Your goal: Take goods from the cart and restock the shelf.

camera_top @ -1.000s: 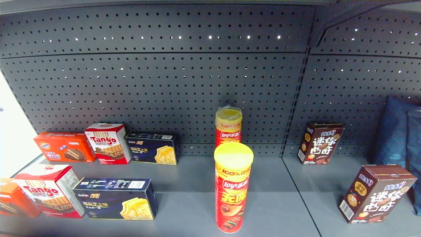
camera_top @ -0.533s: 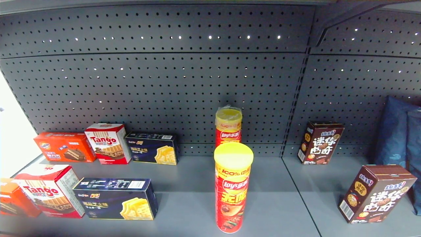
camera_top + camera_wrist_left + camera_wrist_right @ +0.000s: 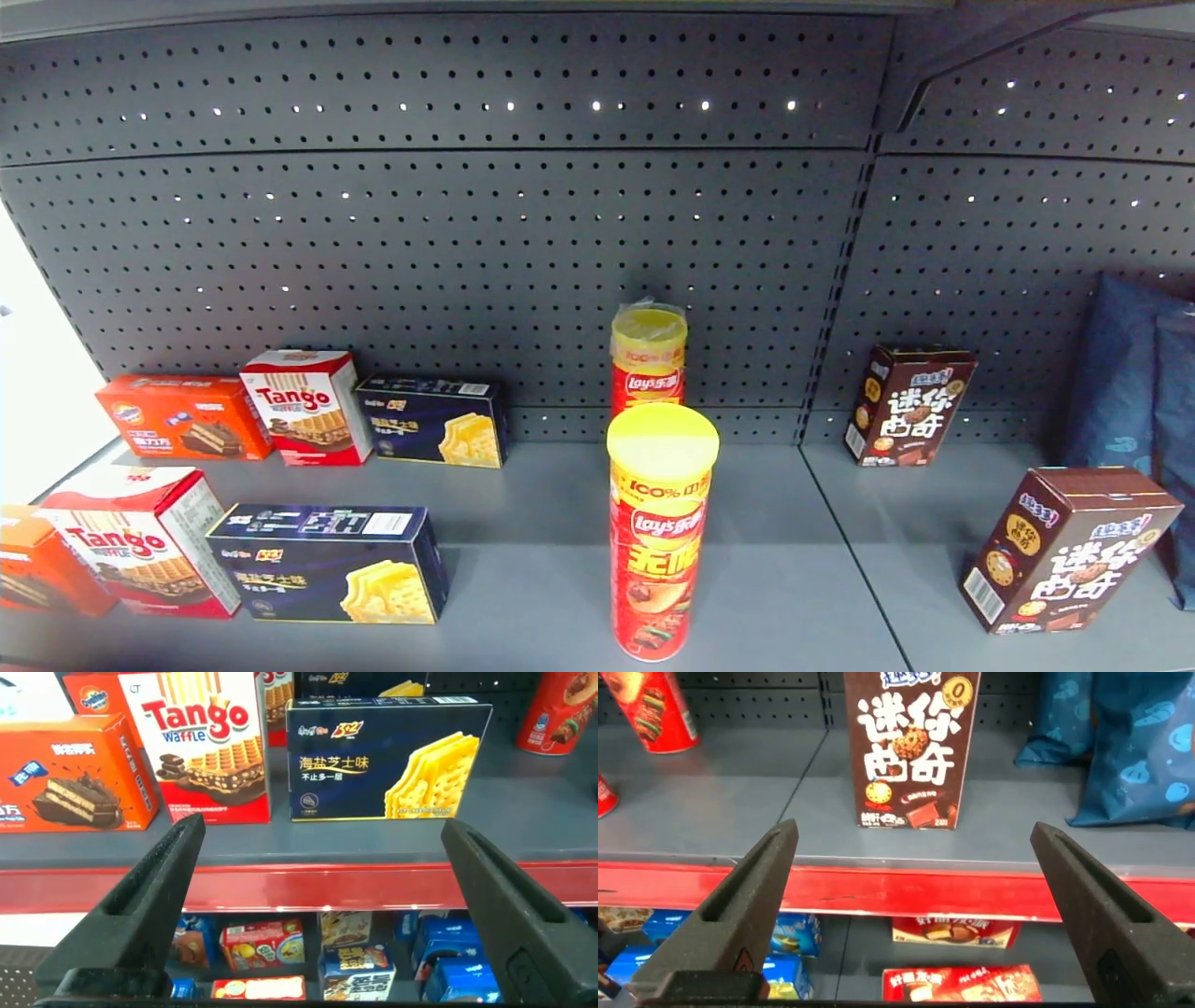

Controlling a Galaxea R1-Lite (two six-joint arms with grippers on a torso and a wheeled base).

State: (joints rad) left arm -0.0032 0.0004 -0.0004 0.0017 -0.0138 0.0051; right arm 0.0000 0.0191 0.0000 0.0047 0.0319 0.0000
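Note:
The grey shelf [image 3: 541,560] carries two rows of goods. A red chip can with a yellow lid [image 3: 661,532] stands in front of a second can [image 3: 648,359]. My left gripper [image 3: 322,826] is open and empty, level with the shelf's front edge and facing a navy cracker box [image 3: 388,761] and a wafer box [image 3: 206,747]. My right gripper [image 3: 913,829] is also open and empty in front of a brown cookie box [image 3: 910,751].
Orange, wafer and navy boxes [image 3: 327,565] fill the shelf's left side. Brown cookie boxes [image 3: 1069,551] and blue bags [image 3: 1134,373] stand at the right. A red front lip [image 3: 318,887] edges the shelf, with more packed goods [image 3: 962,985] on the level below.

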